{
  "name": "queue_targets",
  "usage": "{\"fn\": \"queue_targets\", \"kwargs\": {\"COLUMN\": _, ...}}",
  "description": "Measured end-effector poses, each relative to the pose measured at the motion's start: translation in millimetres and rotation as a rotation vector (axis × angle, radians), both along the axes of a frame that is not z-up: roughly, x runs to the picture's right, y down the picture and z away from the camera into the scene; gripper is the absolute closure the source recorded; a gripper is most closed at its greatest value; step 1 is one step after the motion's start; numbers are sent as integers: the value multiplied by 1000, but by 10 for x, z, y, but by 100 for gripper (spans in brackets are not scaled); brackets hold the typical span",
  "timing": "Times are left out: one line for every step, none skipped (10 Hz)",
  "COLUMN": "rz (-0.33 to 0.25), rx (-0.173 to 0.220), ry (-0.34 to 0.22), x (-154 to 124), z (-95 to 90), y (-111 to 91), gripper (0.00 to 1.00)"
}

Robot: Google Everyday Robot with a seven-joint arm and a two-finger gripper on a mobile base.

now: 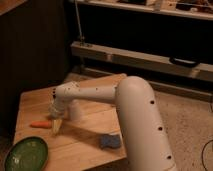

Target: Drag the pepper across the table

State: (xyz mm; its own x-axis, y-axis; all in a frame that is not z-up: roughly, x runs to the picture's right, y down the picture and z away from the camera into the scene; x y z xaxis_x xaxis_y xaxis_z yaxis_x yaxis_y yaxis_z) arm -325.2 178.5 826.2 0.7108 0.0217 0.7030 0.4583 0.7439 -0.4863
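Observation:
The pepper (40, 124), small, slim and orange-red, lies on the light wooden table (95, 127) near its left side. My white arm reaches in from the lower right, and the gripper (56, 125) points down at the table just right of the pepper, its tips at or next to the pepper's right end. A white cup (75, 111) stands right behind the gripper, partly hidden by my wrist.
A green plate (26, 153) sits at the table's front left corner. A blue sponge (109, 141) lies near the front edge, under my arm. A dark shelf unit and a rail stand behind the table.

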Motion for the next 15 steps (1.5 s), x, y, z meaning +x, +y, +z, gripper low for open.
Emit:
{"fn": "queue_targets", "kwargs": {"rz": -10, "rx": 14, "ry": 10, "x": -18, "z": -44, "y": -2, "gripper": 20}}
{"fn": "queue_targets", "kwargs": {"rz": -19, "rx": 20, "ry": 18, "x": -30, "z": -68, "y": 7, "gripper": 20}}
{"fn": "queue_targets", "kwargs": {"rz": -23, "rx": 19, "ry": 23, "x": -36, "z": -71, "y": 14, "gripper": 20}}
{"fn": "queue_targets", "kwargs": {"rz": -27, "rx": 12, "ry": 28, "x": -41, "z": -66, "y": 21, "gripper": 20}}
{"fn": "queue_targets", "kwargs": {"rz": -24, "rx": -8, "ry": 34, "x": -37, "z": -26, "y": 32, "gripper": 20}}
{"fn": "queue_targets", "kwargs": {"rz": -21, "rx": -18, "ry": 35, "x": -36, "z": -5, "y": 21, "gripper": 22}}
{"fn": "queue_targets", "kwargs": {"rz": -21, "rx": -27, "ry": 35, "x": -44, "z": 13, "y": 21, "gripper": 28}}
{"fn": "queue_targets", "kwargs": {"rz": -24, "rx": -34, "ry": 34, "x": -64, "z": 17, "y": 19, "gripper": 39}}
{"fn": "queue_targets", "kwargs": {"rz": -30, "rx": -41, "ry": 35, "x": -86, "z": 20, "y": 33, "gripper": 50}}
{"fn": "queue_targets", "kwargs": {"rz": -33, "rx": -46, "ry": 36, "x": -100, "z": 21, "y": 38, "gripper": 58}}
{"fn": "queue_targets", "kwargs": {"rz": -39, "rx": -51, "ry": 37, "x": -115, "z": 23, "y": 49, "gripper": 68}}
{"fn": "queue_targets", "kwargs": {"rz": -45, "rx": -55, "ry": 39, "x": -138, "z": 23, "y": 60, "gripper": 80}}
{"fn": "queue_targets", "kwargs": {"rz": -48, "rx": -57, "ry": 43, "x": -147, "z": 25, "y": 66, "gripper": 88}}
{"fn": "queue_targets", "kwargs": {"rz": -51, "rx": -60, "ry": 49, "x": -154, "z": 34, "y": 72, "gripper": 97}}
{"fn": "queue_targets", "kwargs": {"rz": -59, "rx": -64, "ry": 56, "x": -165, "z": 38, "y": 89, "gripper": 100}}
